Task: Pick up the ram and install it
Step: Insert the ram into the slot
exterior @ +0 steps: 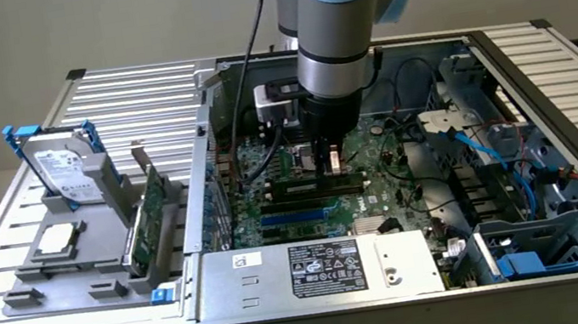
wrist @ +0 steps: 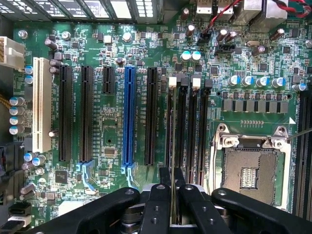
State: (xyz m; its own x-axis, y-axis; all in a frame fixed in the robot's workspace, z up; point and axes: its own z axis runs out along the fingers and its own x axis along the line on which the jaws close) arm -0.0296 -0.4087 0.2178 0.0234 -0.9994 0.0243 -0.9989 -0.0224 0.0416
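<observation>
Jaws tight on the ram (wrist: 171, 136), edge-on along a black slot (wrist: 181, 131), neighbours close.

The motherboard (wrist: 112, 146) is showing green, its blue slot (wrist: 128, 117) and white slot (wrist: 42, 105) standing out among black ones. The gripper (wrist: 172, 179) is looking matte black, and the ram's edge pale.

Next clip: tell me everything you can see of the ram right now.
The ram shows edge-on in the wrist view, a thin pale line running along the black memory slots beside the empty CPU socket. The gripper clamps it, with a black finger on each face. It stands upright on its long edge, parallel to the slots and in line with the outermost one. Its chips are hidden, and whether it is seated cannot be told.
</observation>
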